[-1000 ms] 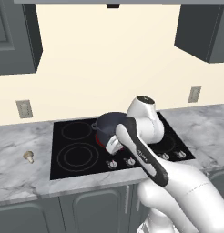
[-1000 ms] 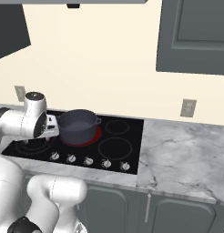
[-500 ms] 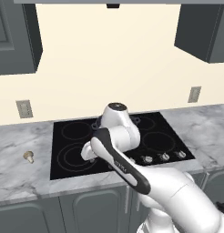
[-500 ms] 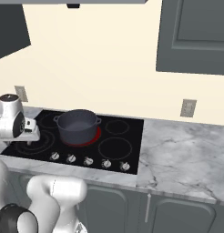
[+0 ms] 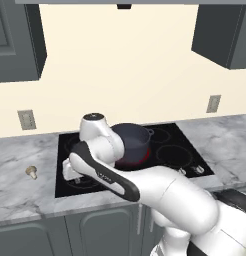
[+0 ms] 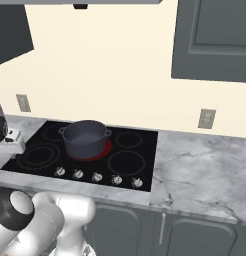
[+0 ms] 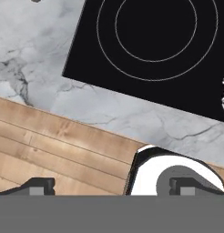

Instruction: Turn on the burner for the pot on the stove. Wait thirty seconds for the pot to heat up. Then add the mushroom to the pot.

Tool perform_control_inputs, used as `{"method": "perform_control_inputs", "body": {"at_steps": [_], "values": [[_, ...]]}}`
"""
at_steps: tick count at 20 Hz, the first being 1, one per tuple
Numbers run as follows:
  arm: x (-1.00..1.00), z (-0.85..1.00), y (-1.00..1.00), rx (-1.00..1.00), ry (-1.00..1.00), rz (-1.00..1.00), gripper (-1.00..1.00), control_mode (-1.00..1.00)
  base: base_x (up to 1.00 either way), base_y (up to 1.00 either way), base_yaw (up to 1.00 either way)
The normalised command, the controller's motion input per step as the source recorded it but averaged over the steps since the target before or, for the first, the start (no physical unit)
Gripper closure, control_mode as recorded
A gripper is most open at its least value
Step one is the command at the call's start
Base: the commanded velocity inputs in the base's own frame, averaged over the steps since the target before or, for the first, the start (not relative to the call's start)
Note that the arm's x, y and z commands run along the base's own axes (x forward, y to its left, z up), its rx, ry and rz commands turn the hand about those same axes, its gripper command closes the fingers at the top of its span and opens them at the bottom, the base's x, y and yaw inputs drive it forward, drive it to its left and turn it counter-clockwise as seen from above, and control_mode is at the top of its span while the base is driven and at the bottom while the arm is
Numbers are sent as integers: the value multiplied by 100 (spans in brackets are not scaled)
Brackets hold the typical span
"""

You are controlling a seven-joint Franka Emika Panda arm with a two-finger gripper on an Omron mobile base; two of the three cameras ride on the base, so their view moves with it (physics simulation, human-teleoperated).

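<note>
So the tiny tan-capped mushroom (image 5: 31,171) sits alone on the grey marble counter (image 5: 20,195), well left of the black glass stove (image 5: 65,186), and the empty fingers (image 7: 111,186), spread wide, hang over the stove's front-left corner, so they've gotta head further left.

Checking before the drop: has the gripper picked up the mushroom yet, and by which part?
No. The gripper is open and empty; the mushroom lies on the counter, left of the stove.

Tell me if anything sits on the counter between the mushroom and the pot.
Nothing visible rests there. The mushroom lies on the counter left of the stove; the pot stands on the glowing burner. From the left base view the robot's arm crosses that line.
</note>
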Motion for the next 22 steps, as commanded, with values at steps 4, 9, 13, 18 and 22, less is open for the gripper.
{"method": "perform_control_inputs", "body": {"at_steps": [4, 9, 13, 18, 22], "values": [[9, -9, 43, -10, 0, -3, -100, -100, 0, 0, 0], [19, -4, 35, -2, 0, -4, -100, -100, 0, 0, 0], [15, -9, 34, 0, 0, -5, -100, -100, 0, 0, 0], [9, -25, 23, 2, 0, -5, -100, -100, 0, 0, 0], [24, -12, 33, 4, 0, -4, -100, -100, 0, 0, 0]]}}
